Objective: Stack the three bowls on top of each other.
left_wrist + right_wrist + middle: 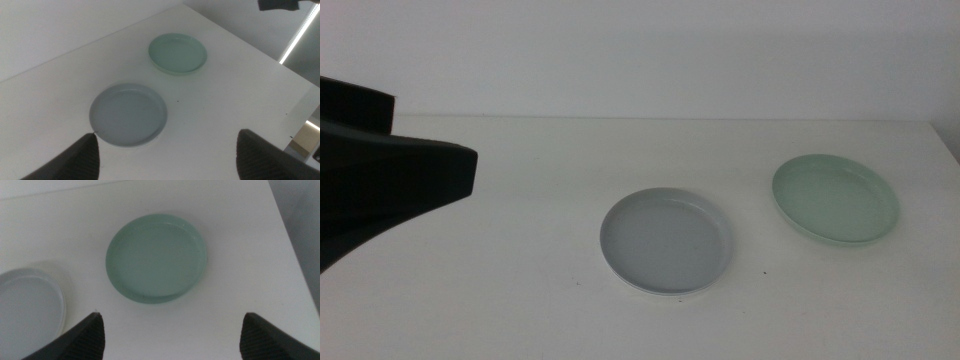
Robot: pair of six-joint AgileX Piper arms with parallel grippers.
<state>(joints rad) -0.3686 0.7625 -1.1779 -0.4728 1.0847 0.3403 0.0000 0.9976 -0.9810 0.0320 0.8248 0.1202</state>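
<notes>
Nothing to read here

No lettering, label, brand mark or number shows on the grey-blue bowl point(666, 241); the pale mint green bowl point(835, 198) is just as plain, inside and along its rim; the white table point(520, 290) carries no sign or print either; the dark jaws bear none.

grey-blue bowl point(30, 305) cut off at edge, white rim beneath
</notes>
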